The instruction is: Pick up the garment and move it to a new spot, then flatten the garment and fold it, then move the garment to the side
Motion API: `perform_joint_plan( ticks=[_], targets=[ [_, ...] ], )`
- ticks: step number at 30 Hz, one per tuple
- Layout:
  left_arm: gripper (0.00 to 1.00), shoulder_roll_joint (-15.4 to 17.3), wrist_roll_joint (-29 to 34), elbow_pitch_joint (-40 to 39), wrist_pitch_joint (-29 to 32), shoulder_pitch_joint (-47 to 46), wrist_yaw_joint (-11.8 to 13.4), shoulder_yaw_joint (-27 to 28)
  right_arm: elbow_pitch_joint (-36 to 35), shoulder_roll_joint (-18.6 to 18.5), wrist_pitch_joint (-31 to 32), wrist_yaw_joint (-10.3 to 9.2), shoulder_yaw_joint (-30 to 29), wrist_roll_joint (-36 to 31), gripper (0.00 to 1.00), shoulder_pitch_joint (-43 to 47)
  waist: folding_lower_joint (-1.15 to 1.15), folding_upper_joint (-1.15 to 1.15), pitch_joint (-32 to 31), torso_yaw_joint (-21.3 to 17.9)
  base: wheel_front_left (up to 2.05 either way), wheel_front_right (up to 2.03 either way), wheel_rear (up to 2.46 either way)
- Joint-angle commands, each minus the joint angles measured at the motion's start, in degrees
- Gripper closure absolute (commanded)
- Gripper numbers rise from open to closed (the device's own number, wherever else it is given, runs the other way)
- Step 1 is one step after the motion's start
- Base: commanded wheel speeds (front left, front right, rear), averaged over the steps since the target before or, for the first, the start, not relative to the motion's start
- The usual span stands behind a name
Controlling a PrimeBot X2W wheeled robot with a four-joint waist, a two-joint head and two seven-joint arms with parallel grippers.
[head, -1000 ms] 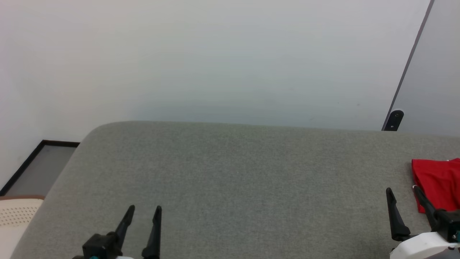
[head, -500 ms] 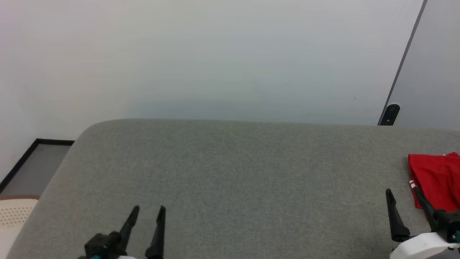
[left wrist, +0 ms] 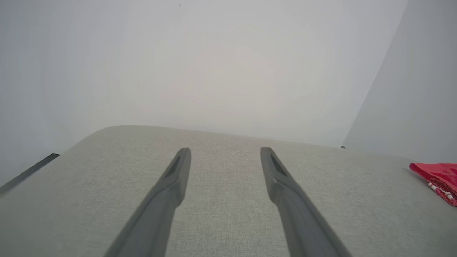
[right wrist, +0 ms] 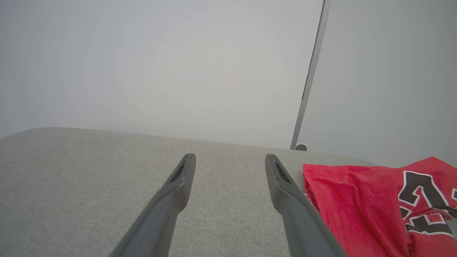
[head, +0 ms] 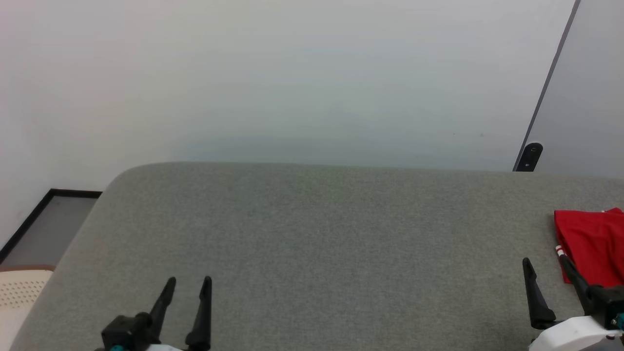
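The garment [head: 592, 243], a red shirt with striped trim, lies folded at the far right of the grey upholstered surface [head: 312, 234]. In the right wrist view the garment [right wrist: 364, 207] shows black, white-outlined lettering. My right gripper [head: 543, 263] stands open just left of it, its outer finger in front of the cloth's edge; whether it touches I cannot tell. Nothing is between the fingers [right wrist: 178, 182]. My left gripper [head: 187, 282] is open and empty over the bare surface at the lower left. The left wrist view shows the garment [left wrist: 439, 178] far to the right.
A pale wall rises behind the surface. A dark door edge with a black stopper [head: 530, 155] stands at the back right. A cream perforated seat [head: 19, 292] and a dark-framed floor patch [head: 48, 224] lie beyond the surface's left edge.
The head camera shifted slightly between frames. My left gripper has drifted a little to the left in view. The garment and right gripper keep their relation.
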Motion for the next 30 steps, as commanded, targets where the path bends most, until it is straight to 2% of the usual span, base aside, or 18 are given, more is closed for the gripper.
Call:
perform_joint_plan(
  ticks=[1,4,5,10,30],
  targets=[
    [0.00,-0.2,0.4,-0.1,0.0,-0.1,-0.3,0.2,0.1,-0.2,-0.2,-0.11,0.2,0.4,0.00,-0.2,0.00,0.00,0.0,0.0,0.00,0.00,0.00],
    [0.00,-0.4,1.6,-0.3,0.0,0.1,-0.2,1.3,0.1,-0.2,-0.2,-0.11,0.3,0.4,0.00,-0.2,0.00,0.00,0.0,0.0,0.00,0.00,0.00],
    [1.00,-0.3,1.4,0.0,0.0,0.1,0.0,1.2,0.2,0.1,0.0,0.00,0.2,0.0,1.00,0.1,0.00,0.00,0.0,0.0,0.00,0.00,0.00],
    [1.00,-1.2,0.5,2.5,0.4,2.0,0.0,1.1,2.5,1.3,0.7,0.00,0.2,0.7,1.00,2.1,0.00,0.00,0.0,0.0,0.00,0.00,0.00],
    [1.00,-2.2,-18.6,1.8,5.8,-0.6,0.0,3.0,-0.2,3.5,6.1,-0.01,-1.5,21.5,1.00,1.1,0.00,0.00,1.5,-0.1,0.00,0.00,0.00]
  ],
)
